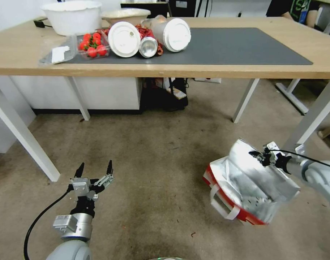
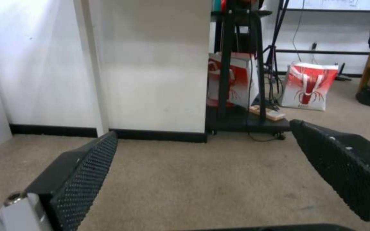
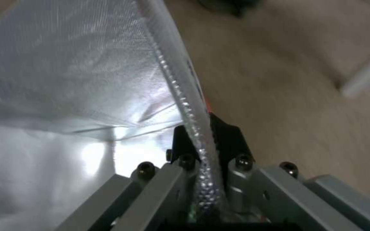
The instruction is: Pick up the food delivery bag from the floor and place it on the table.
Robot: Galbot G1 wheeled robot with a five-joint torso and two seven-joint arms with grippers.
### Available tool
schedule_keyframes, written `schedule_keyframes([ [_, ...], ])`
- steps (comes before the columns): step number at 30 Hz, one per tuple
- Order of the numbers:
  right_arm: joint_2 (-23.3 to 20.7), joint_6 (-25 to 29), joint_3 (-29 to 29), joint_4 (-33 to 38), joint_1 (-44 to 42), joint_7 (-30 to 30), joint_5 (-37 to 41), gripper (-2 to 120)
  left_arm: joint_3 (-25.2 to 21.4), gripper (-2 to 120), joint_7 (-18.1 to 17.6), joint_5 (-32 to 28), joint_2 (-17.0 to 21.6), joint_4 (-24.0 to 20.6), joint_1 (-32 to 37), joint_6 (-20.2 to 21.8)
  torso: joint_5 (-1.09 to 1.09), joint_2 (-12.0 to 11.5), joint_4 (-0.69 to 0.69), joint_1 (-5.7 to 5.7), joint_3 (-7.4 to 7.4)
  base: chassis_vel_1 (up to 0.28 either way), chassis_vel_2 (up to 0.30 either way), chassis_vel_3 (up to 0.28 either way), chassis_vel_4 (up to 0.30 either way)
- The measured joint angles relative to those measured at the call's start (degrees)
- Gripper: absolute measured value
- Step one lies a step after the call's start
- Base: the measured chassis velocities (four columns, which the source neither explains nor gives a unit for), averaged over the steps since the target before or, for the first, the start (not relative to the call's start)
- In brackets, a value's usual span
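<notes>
One claw at work: right claw clamped on foil rim of food delivery bag
Bag: tilted, low by floor, left of near right counter leg
Left claw: spread wide, idle
Progress: grasp made; lift and placing on counter remain

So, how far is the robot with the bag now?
Done: the right gripper is shut on the bag's foil rim; the right wrist view shows the rim pinched between its fingers. In hand: the bag hangs tilted, low over the floor. Left: raising it and placing it on the table. The left gripper waits open.
</notes>
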Motion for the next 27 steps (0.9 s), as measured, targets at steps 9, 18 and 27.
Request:
schedule_keyframes([
  [9,-9.3,6.3,3.5,11.6,-3.7,-8.4,12.7,0,0.3,100,0.0,0.0,-0.3,0.0,-0.1,-0.3,-0.01,0.0,0.0,0.0,0.0,0.0,0.0,0.0,0.0],
  [18,-15.8,5.0,3.3,23.0,-0.1,-11.1,22.0,0,0.4,100,0.0,0.0,-0.2,0.1,-0.4,-0.3,-0.01,0.0,0.01,0.0,0.0,0.0,0.0,0.0,0.0],
  [27,-21.6,4.5,4.3,25.8,-0.5,-14.1,26.1,0,0.5,100,0.3,0.2,-0.1,0.0,-0.8,-0.4,0.0,0.0,0.0,0.0,0.0,0.0,0.0,0.0,0.0],
])
